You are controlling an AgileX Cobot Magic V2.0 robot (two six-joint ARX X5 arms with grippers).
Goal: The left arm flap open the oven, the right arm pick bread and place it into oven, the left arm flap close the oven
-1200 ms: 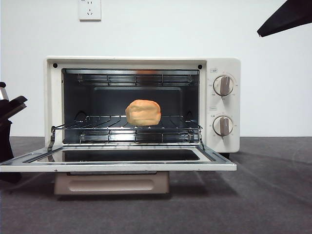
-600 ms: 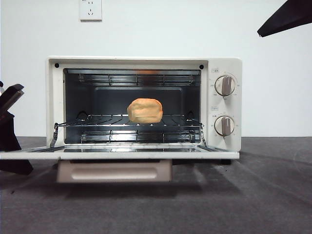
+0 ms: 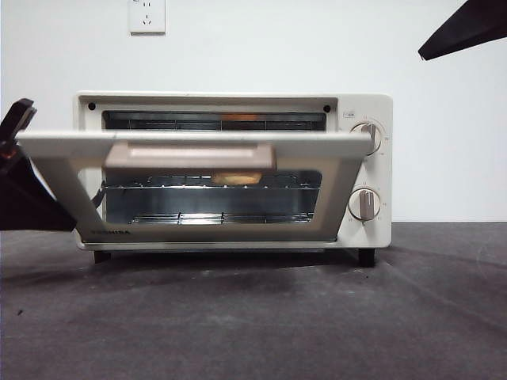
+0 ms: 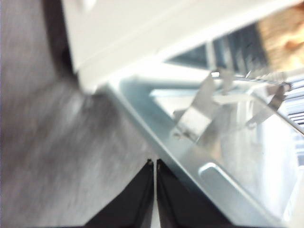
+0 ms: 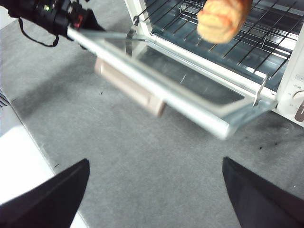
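The cream-white oven (image 3: 238, 100) stands in the middle of the table. Its door (image 3: 341, 145) is tilted about halfway up, with the beige handle (image 3: 190, 156) facing me. The bread (image 3: 238, 179) lies on the wire rack inside, mostly hidden behind the door; it also shows in the right wrist view (image 5: 222, 20). My left gripper (image 4: 154, 164) is shut and sits against the underside of the door's left corner (image 4: 142, 123); in the front view it is the black shape at the left edge (image 3: 20, 117). My right gripper (image 5: 155, 161) is open and empty, held back above the table in front of the oven.
Two round knobs (image 3: 363, 204) are on the oven's right panel. A wall socket (image 3: 147, 14) is above the oven. The right arm shows as a black tip at the top right (image 3: 463, 30). Grey table surface (image 3: 261, 317) lies in front of the oven.
The oven door has swung up from lying flat to about half shut. The left gripper at the door's left corner has risen with it. The right arm has stayed put.
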